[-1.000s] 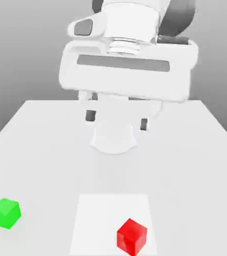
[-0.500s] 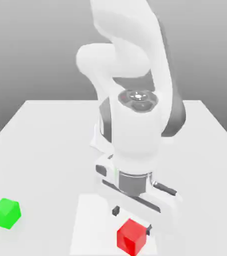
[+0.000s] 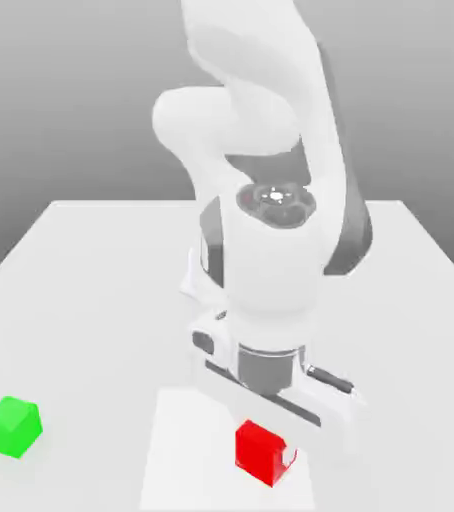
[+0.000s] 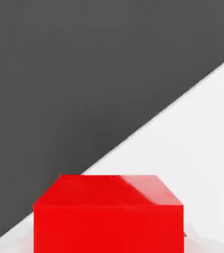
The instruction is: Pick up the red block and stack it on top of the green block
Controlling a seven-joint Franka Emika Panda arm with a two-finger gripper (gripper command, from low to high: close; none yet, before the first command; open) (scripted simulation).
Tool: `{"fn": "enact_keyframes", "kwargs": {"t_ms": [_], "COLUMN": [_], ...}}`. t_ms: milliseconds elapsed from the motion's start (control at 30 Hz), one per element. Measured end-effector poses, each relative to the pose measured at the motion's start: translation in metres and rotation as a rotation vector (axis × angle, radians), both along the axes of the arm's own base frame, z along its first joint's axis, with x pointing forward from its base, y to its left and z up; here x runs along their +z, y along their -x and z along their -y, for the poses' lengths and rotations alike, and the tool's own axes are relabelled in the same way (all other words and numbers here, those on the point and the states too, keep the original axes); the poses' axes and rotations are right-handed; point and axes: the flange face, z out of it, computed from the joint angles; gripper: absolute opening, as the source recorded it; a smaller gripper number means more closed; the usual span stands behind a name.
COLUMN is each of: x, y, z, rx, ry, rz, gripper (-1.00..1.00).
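Pinching the red block (image 3: 259, 452) in the pincer (image 3: 267, 450), closed up on opposite sides of it. Pale fingertip (image 3: 289, 456) seen against the block's side toward the exterior view's right. Held at the white patch (image 3: 186, 450) of the table (image 3: 91, 320), over the half toward the exterior view's right, well apart from the table's far edge. Can't tell whether touching the patch or slightly raised.

Hanging low above the same patch, with the arm (image 3: 271, 260) coming down from the top of the exterior view. Tilted in the exterior view: wide white hand housing (image 3: 276, 405), lower at the end toward the exterior view's right. Covering part of the patch and the block's upper side.

Sitting by itself on the table, outside the patch: green block (image 3: 11, 427). Placed toward the table's edge on the exterior view's left, well apart from the red block and from the far edge. Turned at an angle, with top and two side faces in sight. Not stacked with the red block.

In the hand view, close up: red block with two flat faces showing, lighter along part of one. Behind it, dark grey and white areas meeting along a straight slanted line.
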Motion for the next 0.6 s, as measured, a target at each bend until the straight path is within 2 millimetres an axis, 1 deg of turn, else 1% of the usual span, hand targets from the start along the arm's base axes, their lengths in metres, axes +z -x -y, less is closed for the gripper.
{"fn": "enact_keyframes", "kwargs": {"t_ms": [100,167,233,300,333,367,400,467,500,600], "x": [0.009,0.014,0.020,0.027,0.025,0.017,0.006,-0.019,-0.027,-0.027], "y": [0.007,0.019,0.037,0.061,0.075,0.082,0.086,0.089,0.090,0.090], "z": [0.075,0.124,0.174,0.225,0.250,0.263,0.270,0.274,0.274,0.274], "rx": [-0.196,-0.330,-0.470,-0.619,-0.695,-0.735,-0.754,-0.769,-0.772,-0.772], "ry": [0.004,0.005,0.003,0.000,-0.002,-0.004,-0.004,-0.004,-0.003,-0.003], "rz": [-0.002,-0.002,-0.001,0.002,0.004,0.004,0.005,0.005,0.005,0.005], "gripper": [-1.00,-1.00,-1.00,-1.00,-1.00,-1.00,-1.00,-1.00,1.00,1.00]}}
